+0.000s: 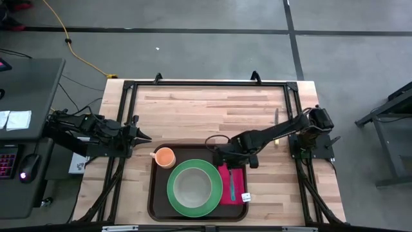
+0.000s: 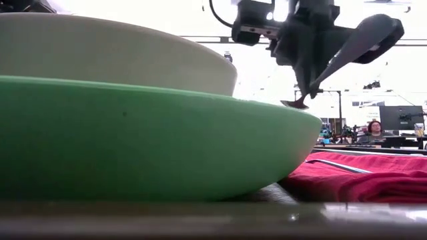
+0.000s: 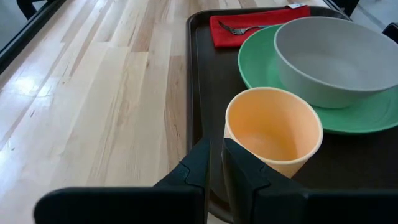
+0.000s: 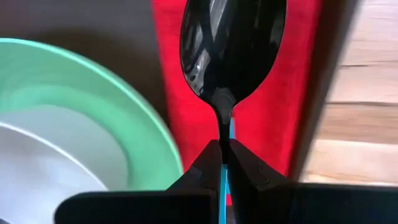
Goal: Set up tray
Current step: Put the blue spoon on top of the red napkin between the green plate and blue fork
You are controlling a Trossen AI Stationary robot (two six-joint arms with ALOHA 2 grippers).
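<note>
So the surface (image 1: 193, 109) is a light butcher-block wood top with a black frame around its edge, sitting on a grey concrete floor (image 1: 193, 38) with dark lines across it and a yellow cable (image 1: 71, 42) snaking in from the far left. There's a dark desk (image 1: 26, 129) off to the left with a keyboard and mouse on it.

The tray (image 1: 158, 193) is dark brown and sits at the near edge of the surface, roughly centered. On it: a green plate (image 1: 175, 193) with a grey bowl (image 1: 192, 187) stacked inside, an orange cup (image 1: 165, 156) in the far-left corner, and a red napkin (image 1: 236, 180) along the right side with a fork (image 3: 239, 27) lying on it.

The right end effector (image 4: 224, 152) hangs over the napkin, just right of the plate, fingers pinched tight on the thin neck of a black spoon (image 4: 231, 43), bowl end pointing away from the wrist. In the low view the spoon is up in the air above the napkin, not touching it.

The left end effector (image 3: 216, 165) is parked at the left side of the surface, just outside the tray's far-left corner near the cup, fingers only a narrow gap apart, holding nothing.

Looking level across the surface, the room behind is bright, with monitors (image 2: 399, 117) and a person (image 2: 373, 130) seated far off on the right.
</note>
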